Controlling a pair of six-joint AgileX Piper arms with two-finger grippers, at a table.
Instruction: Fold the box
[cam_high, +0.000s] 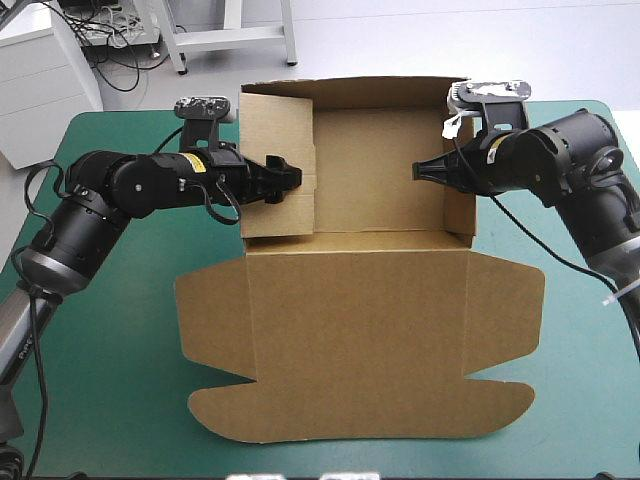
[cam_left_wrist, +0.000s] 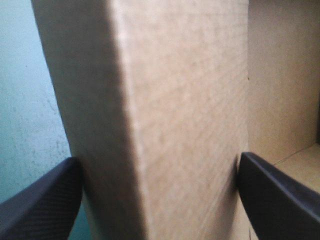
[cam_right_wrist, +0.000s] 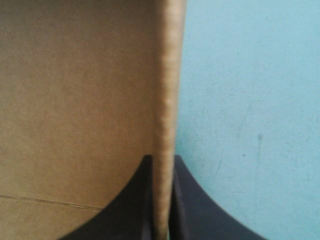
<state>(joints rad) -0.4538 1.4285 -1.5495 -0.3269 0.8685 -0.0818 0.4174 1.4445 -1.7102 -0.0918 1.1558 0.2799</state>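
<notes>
Right gripper (cam_right_wrist: 162, 161) pinches the box's (cam_high: 380, 175) right wall, likely to steady it upright. Left gripper (cam_left_wrist: 159, 170) straddles the doubled left wall, fingers (cam_left_wrist: 35, 200) spread, probably to tuck it. Lid (cam_high: 360, 330) lies flat on the cover (cam_high: 110, 330).

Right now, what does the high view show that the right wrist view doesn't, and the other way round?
Only the high view shows the whole box: walls raised at the far end, the lid flat toward the near edge, and the left gripper at the left wall. Only the right wrist view shows the right gripper all but shut on the right wall's thin edge, one finger inside the box, one outside. Both show brown board, the teal-green cover and the right gripper at that wall.
</notes>
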